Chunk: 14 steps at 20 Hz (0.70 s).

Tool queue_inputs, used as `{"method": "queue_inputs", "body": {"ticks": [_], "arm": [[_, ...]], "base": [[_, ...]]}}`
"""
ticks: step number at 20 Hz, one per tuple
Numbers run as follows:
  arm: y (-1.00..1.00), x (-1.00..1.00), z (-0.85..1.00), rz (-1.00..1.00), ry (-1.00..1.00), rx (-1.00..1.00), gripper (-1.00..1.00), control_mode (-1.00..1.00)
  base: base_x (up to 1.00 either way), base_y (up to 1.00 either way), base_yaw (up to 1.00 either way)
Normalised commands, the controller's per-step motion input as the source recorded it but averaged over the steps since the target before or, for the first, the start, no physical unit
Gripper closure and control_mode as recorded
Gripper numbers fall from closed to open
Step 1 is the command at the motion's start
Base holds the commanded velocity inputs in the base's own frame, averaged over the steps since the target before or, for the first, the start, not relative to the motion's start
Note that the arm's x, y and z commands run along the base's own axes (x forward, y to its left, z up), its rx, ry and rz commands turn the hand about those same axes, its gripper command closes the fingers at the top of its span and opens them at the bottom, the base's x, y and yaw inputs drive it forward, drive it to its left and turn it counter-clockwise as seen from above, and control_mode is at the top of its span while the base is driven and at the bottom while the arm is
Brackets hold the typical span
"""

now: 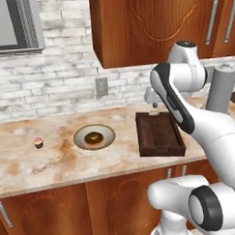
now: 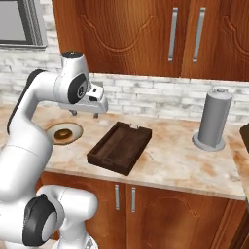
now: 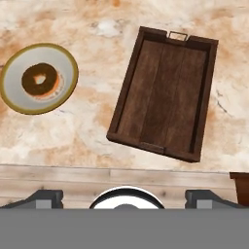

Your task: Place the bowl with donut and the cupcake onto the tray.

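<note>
Gripper [image 2: 83, 114] open, empty (above counter); risk: pinching bowl [image 1: 94, 137] rim tilts it and donut [image 1: 93, 137] slides off before tray [image 1: 159, 134].

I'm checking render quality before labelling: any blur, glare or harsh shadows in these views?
Left base view: soft, slightly blurred; the cupcake is tiny and indistinct. Right base view: even light, no glare on the tray. Hand view: sharpest, with the bowl and donut crisp and only faint shadows.
</note>
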Motion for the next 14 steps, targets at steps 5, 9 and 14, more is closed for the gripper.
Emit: {"method": "queue_inputs", "body": {"ticks": [5, 9, 14], "arm": [[0.00, 0.00, 0.00, 0.00, 0.00, 0.00, -1.00, 1.00], [0.00, 0.00, 0.00, 0.00, 0.00, 0.00, -1.00, 1.00], [0.00, 0.00, 0.00, 0.00, 0.00, 0.00, -1.00, 1.00]], "base": [[0.46, 0.00, 0.00], [0.44, 0.00, 0.00], [0.37, 0.00, -0.01]]}}
